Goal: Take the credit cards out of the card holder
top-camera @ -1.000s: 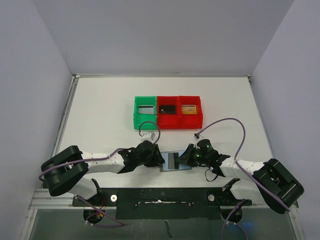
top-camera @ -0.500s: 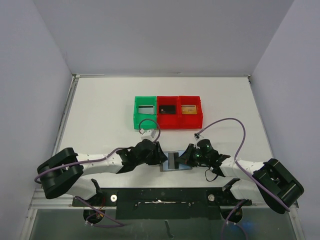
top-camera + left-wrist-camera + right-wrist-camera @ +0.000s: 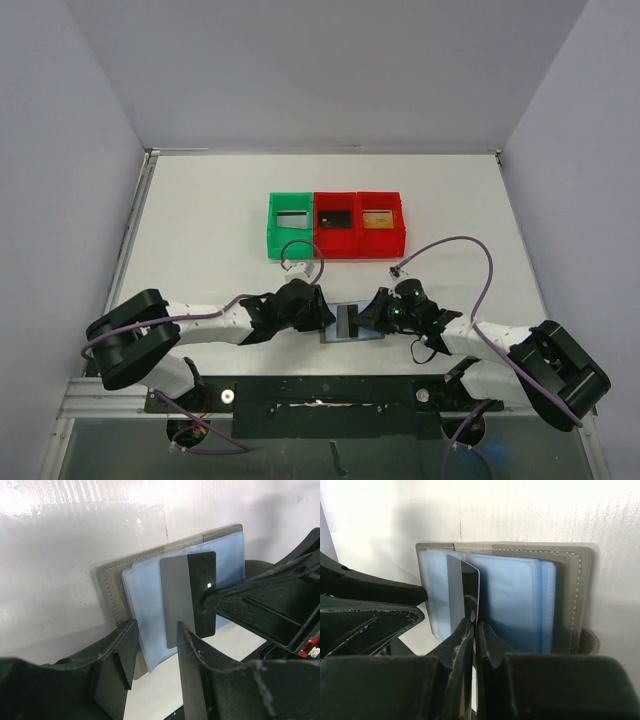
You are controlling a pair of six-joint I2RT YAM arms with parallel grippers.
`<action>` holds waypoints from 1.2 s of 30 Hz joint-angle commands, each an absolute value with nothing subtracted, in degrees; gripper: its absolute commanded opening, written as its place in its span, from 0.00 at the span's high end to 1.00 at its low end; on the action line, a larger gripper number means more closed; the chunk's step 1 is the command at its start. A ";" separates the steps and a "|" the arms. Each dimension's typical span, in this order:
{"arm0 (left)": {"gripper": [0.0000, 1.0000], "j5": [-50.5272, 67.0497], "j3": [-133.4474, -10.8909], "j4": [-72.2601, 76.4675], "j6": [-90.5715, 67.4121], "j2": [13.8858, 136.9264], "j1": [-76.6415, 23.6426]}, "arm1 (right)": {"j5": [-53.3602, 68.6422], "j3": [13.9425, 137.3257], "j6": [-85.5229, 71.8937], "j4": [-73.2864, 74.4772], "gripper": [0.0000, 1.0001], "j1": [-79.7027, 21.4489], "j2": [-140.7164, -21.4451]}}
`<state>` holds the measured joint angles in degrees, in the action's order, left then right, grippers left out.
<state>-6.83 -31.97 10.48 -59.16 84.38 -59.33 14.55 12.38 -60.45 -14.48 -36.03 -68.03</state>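
The card holder (image 3: 352, 323) lies open on the table between both grippers, grey outside (image 3: 111, 587) with bluish pockets (image 3: 510, 595). A thin card, grey on one half and black on the other (image 3: 189, 595), stands out of the pockets. I cannot tell whether it is one card or two overlapped. My right gripper (image 3: 373, 314) is shut on the card's edge (image 3: 464, 587), fingertips (image 3: 465, 630) pinched flat on it. My left gripper (image 3: 320, 316) is open, its fingers (image 3: 122, 655) on either side of the holder's near edge, not closed on it.
A green bin (image 3: 291, 222) and two red bins (image 3: 336, 220) (image 3: 381, 220) stand in a row at the middle of the table, each with a flat card-like item inside. White walls enclose the table on the left, right and back.
The left arm's elbow and forearm shifted slightly. Both grippers, the holder and the card stay about where they were.
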 commanded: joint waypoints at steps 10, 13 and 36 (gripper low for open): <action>0.63 -7.04 -34.29 12.04 -59.02 84.32 -59.73 | 10.88 11.19 -58.71 -10.36 1.00 -35.77 -68.99; 0.64 -5.11 -35.02 13.05 -58.80 86.61 -59.80 | 10.90 11.25 -58.75 -10.38 1.00 -35.77 -68.94; 1.00 -9.70 -38.67 1.49 -53.05 88.85 -60.29 | 11.22 14.70 -55.62 -3.85 1.00 -35.14 -63.82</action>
<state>-5.80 -37.98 7.75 -55.64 90.32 -59.99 13.87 13.26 -59.13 -10.61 -35.86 -65.39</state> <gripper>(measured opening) 0.010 0.027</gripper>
